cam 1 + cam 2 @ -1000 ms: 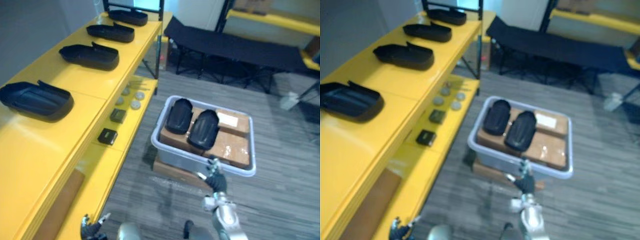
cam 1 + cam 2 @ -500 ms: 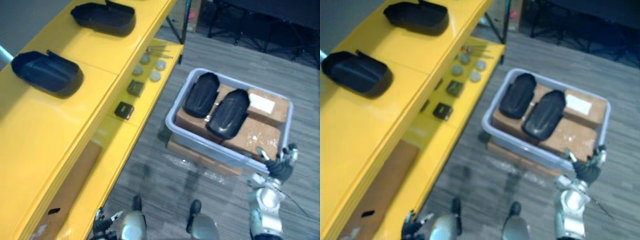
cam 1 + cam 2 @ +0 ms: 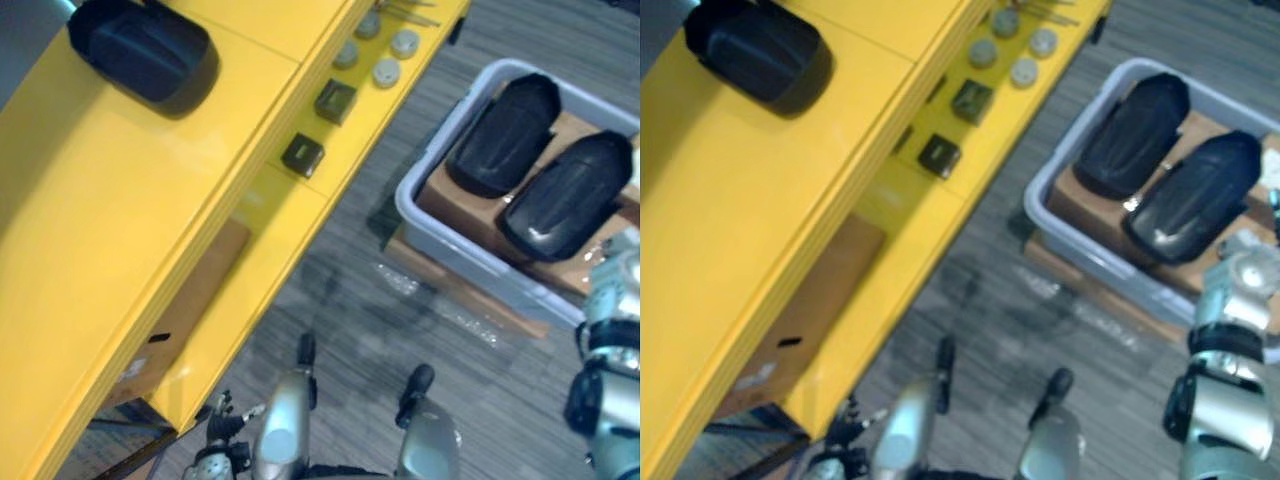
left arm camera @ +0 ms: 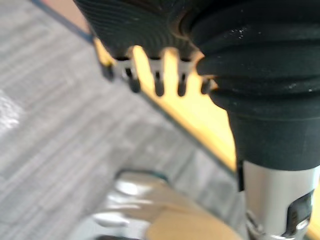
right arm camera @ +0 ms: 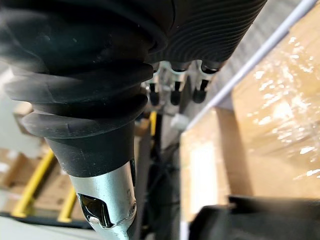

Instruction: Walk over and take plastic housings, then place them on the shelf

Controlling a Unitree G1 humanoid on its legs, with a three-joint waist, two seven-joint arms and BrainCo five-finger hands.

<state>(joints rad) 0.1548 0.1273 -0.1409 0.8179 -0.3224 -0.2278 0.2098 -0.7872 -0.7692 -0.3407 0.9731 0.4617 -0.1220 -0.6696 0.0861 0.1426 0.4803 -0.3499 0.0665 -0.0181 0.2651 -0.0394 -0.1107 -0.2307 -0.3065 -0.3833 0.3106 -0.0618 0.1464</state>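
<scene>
Entry: two black plastic housings, the left housing [image 3: 500,135] and the right housing [image 3: 568,195], side by side, domed side up, on cardboard boxes [image 5: 270,115] inside a grey bin [image 3: 480,272] that stands on the floor [image 3: 360,330] beside the yellow shelf [image 3: 120,220]. Long axes: parallel, both slanting from near-left to far-right as the robot looks. A third housing [image 3: 140,50] lies hollow side up on the shelf's top board; small black blocks [image 3: 302,155] and round discs [image 3: 385,70] lie on the lower board. Right hand [image 5: 173,92]: at the bin's near right side, fingers loosely extended, holding nothing, cardboard and bin rim past them. The right housing lies just ahead and to its left, so this is judged the nearer hand and that housing the likelier first pick. Left hand [image 4: 158,85]: low beside the shelf's edge, fingers slack, empty, well apart from the bin. Change against half a second ago: the camera has tipped down and moved nearer, so the whole scene has shifted; relative to the bin, the right arm has advanced from outside the near corner to the rim. The housings keep their places in the bin.
</scene>
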